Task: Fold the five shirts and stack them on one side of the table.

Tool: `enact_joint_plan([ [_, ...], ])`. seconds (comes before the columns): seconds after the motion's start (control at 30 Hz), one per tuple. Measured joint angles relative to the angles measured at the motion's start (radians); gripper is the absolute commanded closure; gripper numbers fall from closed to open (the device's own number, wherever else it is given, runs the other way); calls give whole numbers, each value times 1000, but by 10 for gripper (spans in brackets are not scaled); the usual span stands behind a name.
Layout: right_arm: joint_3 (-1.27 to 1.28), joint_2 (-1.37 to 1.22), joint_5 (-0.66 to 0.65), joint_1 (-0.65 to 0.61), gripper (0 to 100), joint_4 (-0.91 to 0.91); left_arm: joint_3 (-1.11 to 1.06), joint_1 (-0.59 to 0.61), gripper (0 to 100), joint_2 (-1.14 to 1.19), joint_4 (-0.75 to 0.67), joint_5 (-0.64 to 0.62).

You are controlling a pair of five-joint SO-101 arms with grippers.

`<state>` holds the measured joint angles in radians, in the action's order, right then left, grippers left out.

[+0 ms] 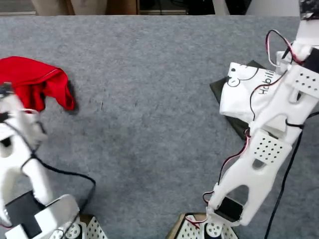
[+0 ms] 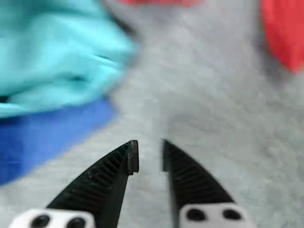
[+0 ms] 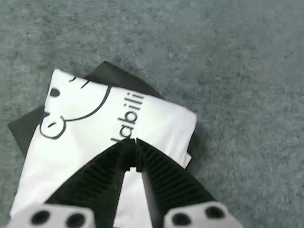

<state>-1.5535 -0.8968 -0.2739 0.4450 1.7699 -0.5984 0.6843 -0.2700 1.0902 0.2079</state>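
One folded white printed shirt (image 3: 156, 123) lies under the closed right gripper (image 3: 136, 154); the slightly parted left gripper (image 2: 149, 156) should pinch the crumpled red shirt (image 2: 285, 33) by its edge.

Table (image 1: 149, 89): covered in grey felt-like fabric under even, diffuse light. The same covering lies directly beneath the left gripper (image 2: 149, 156) and extends past the right gripper (image 3: 136, 153). Beyond the table's far edge, away from both grippers: tan wooden furniture parts (image 1: 55, 6), a dark recess (image 1: 169, 5), a pale panel (image 1: 264, 6).
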Motion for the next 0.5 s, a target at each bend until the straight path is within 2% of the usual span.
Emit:
enact_joint_plan([
  [0.13,95,2,0,-23,994,2,146,189,803,0,8,58],
  [0.27,180,2,0,-81,994,2,176,276,807,0,-89,109],
  [0.37,230,2,0,-140,994,2,158,311,808,0,-199,118],
  [0.5,275,2,0,-216,994,2,12,304,812,41,-446,118],
])
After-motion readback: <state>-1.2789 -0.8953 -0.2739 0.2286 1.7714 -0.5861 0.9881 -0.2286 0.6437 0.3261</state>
